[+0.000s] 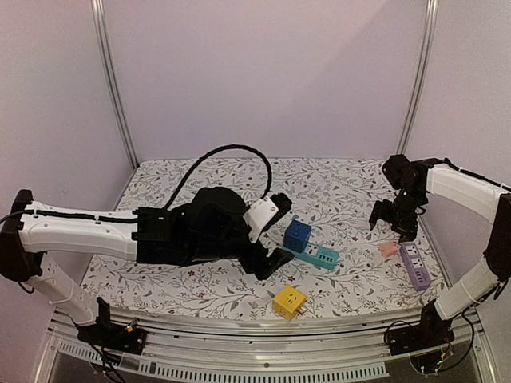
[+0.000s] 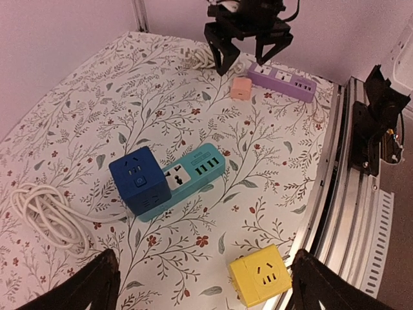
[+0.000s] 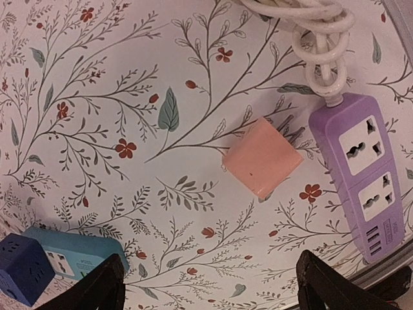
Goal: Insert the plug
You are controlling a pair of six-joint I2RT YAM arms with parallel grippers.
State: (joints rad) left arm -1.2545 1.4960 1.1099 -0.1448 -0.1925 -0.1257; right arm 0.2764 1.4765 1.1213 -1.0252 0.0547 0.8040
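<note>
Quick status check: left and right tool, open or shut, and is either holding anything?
Left tool: open, holding nothing.
Right tool: open, holding nothing.

In the middle of the table [image 1: 343,191], a cube socket [image 1: 297,235] stands on the left end of a power strip [image 1: 319,257]. Another cube [image 1: 288,302] sits before them, near the front edge. Far right, a small adapter [image 1: 388,249] lies just left of a second strip [image 1: 414,266].
</note>
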